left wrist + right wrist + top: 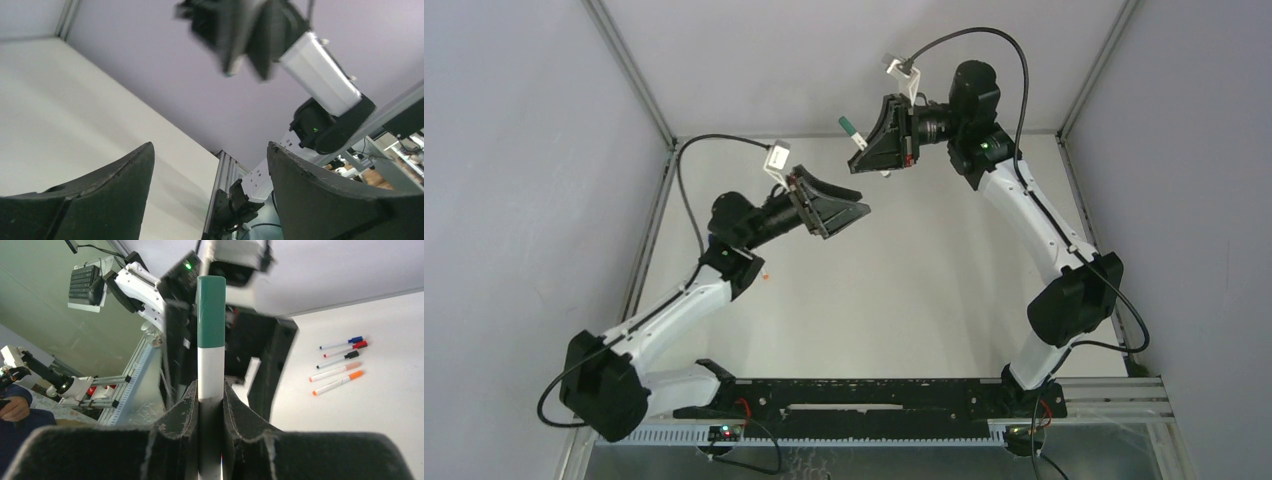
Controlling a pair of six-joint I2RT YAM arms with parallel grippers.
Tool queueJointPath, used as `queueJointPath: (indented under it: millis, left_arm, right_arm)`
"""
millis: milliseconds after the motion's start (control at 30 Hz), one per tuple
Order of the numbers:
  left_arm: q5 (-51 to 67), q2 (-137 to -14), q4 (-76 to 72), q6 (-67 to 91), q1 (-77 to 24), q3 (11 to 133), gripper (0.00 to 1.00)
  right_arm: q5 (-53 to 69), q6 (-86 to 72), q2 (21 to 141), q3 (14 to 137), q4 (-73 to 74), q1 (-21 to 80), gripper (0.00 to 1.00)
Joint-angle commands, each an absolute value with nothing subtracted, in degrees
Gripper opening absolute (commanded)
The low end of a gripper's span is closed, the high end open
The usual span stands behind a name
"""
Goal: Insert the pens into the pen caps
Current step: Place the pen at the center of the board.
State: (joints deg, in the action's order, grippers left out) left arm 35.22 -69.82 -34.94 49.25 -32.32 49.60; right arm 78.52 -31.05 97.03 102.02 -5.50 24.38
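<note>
The right gripper (210, 390) is clamped on a pen (210, 372), its jaws pressing the white barrel from both sides. The pen stands straight out of the jaws, and a green cap (211, 310) sits on its far end, in line with the barrel. Seen from above, this gripper hangs high over the far part of the table (904, 300), with the green end pointing out to the left.

The left gripper (210, 147) stands wide open with nothing between its jaws. It also hangs above the table, near the right gripper and facing it, the two apart.

On the table lie five more pens (345, 359), side by side in a loose row, well apart from both grippers. Their ends appear blue, red, black, pinkish and orange. They are too small in view to tell whether the caps are pushed fully home.
</note>
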Motion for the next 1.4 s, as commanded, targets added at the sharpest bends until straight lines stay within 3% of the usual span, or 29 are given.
queueJointPath:
  millis: [0, 67, 367, 600, 1033, 1267, 1300, 1367]
  left_arm:
    - [34.6, -62.2, -43.6, 45.1, -31.4, 46.1, 0.9]
    - [31.9, -59.3, -44.5, 43.7, -30.9, 44.3, 0.99]
    - [25.3, -59.3, -46.4, 46.2, -30.1, 45.3, 0.99]
    - [25.6, -66.2, -51.0, 53.5, -30.3, 49.8, 0.72]
    - [24.6, -70.3, -54.8, 53.8, -32.5, 52.2, 0.53]
    - [26.6, -72.4, -55.2, 54.7, -32.6, 53.5, 0.06]
    - [26.7, -72.5, -55.2, 54.6, -32.6, 53.5, 0.01]
    - [26.8, -72.6, -55.1, 54.8, -32.6, 53.4, 0.0]
  right_arm:
    - [81.3, -24.8, 94.4, 101.9, 1.6, 23.8, 0.0]
    - [82.0, -19.6, 94.3, 102.3, 8.0, 23.8, 0.0]
    - [83.5, -4.7, 94.3, 102.4, 24.9, 25.1, 0.0]
    - [83.2, -3.6, 94.7, 101.9, 26.6, 25.8, 0.01]
    - [82.0, -3.1, 95.2, 100.8, 28.0, 26.6, 0.04]
    - [81.4, -3.3, 95.2, 100.7, 28.3, 26.7, 0.08]
    - [81.2, -3.3, 95.1, 100.7, 28.2, 26.8, 0.09]
    - [79.8, -4.1, 95.0, 100.5, 28.4, 26.7, 0.18]
